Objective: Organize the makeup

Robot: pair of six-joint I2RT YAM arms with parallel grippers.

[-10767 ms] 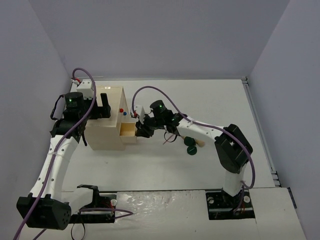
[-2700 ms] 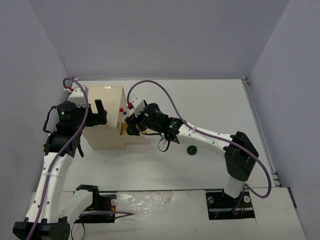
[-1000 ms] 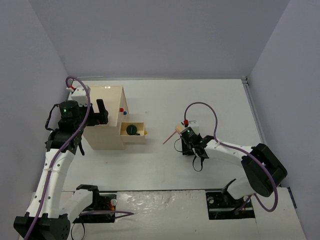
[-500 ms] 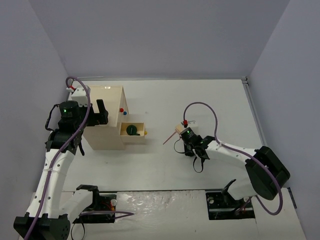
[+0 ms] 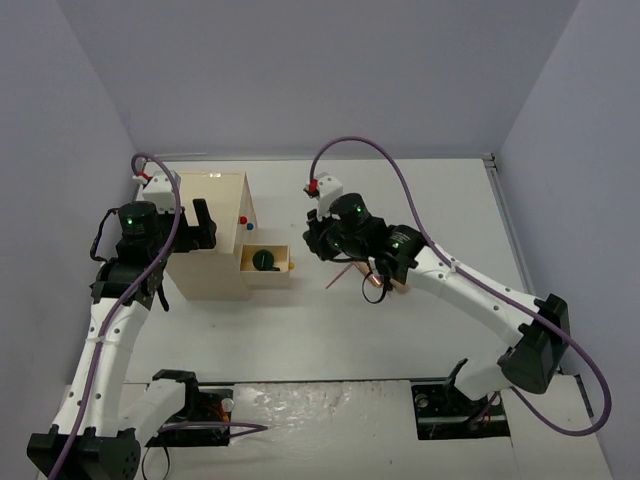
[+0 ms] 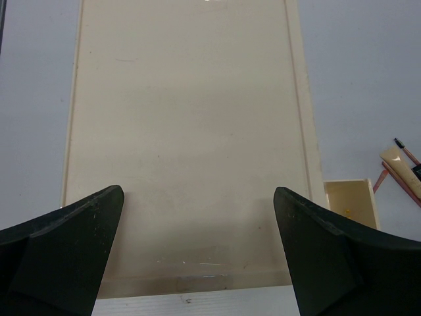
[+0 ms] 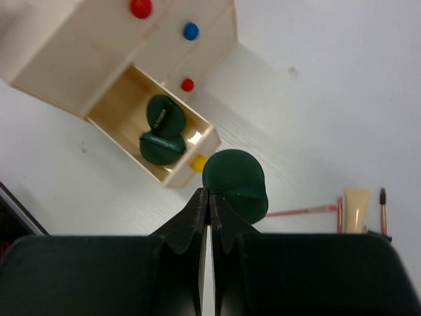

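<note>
White counter (image 5: 440, 200). Cream box (image 6: 184, 131), drawer (image 7: 179, 172) pulled out, two green compacts (image 7: 163, 128) inside. Left pincer (image 6: 197, 191) spread wide over box top. Right pincer (image 7: 208, 197) clenched on third compact (image 7: 233, 172) edge, near drawer. Tube (image 7: 357, 201), pencils (image 7: 302, 211) on counter.

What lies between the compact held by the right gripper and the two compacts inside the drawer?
Right wrist view: only the drawer's front wall with its yellow knob separates the held compact from the drawer's two compacts.

Compact (image 7: 237, 178) edge hidden behind right tool (image 7: 209, 193); box (image 6: 184, 131) top cropped.
</note>
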